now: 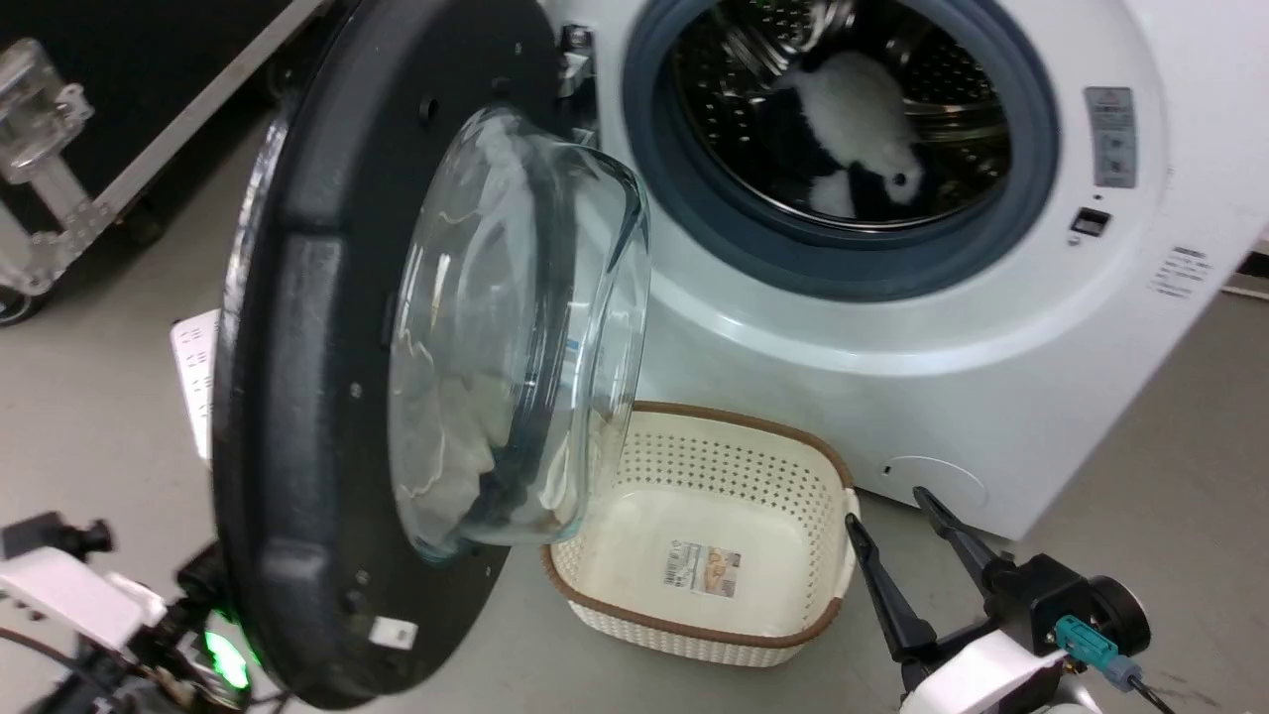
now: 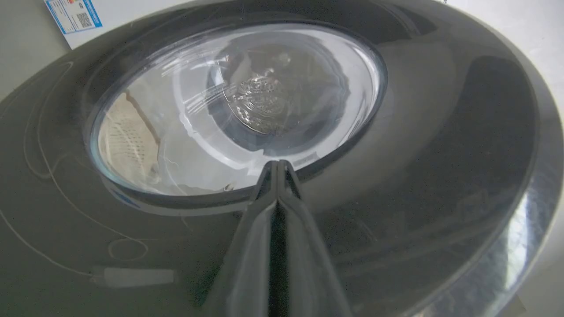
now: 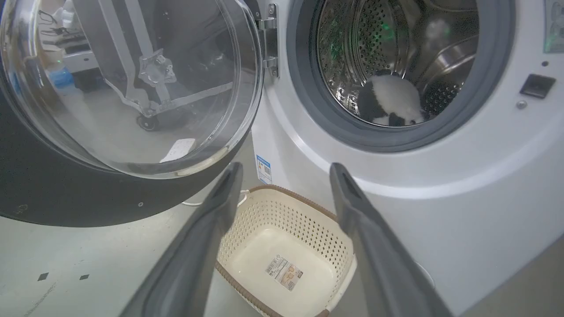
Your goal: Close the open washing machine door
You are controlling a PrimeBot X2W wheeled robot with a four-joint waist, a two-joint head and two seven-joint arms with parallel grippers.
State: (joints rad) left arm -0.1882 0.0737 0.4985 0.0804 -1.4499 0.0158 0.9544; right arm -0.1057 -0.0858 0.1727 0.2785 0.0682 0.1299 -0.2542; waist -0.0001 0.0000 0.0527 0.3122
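Note:
The washing machine door (image 1: 297, 397) stands open, swung out to the left on its hinge (image 1: 575, 59), its clear glass bowl (image 1: 516, 327) bulging toward the machine. My left gripper (image 2: 278, 164) is shut, and its fingertips rest against the door's outer face (image 2: 440, 154), just below the window. In the head view only the left arm's wrist (image 1: 89, 595) shows, behind the door's lower left edge. My right gripper (image 1: 887, 508) is open at the lower right, holding nothing, and points toward the machine front (image 3: 440, 207). In the right wrist view the door (image 3: 66, 198) is at the left.
An empty cream perforated basket (image 1: 793, 466) with a brown rim sits on the floor under the drum opening. A black-and-white plush toy (image 1: 863, 119) lies inside the steel drum, ringed by grey rubber (image 1: 674, 198). A wheeled black case (image 1: 119, 149) stands at far left.

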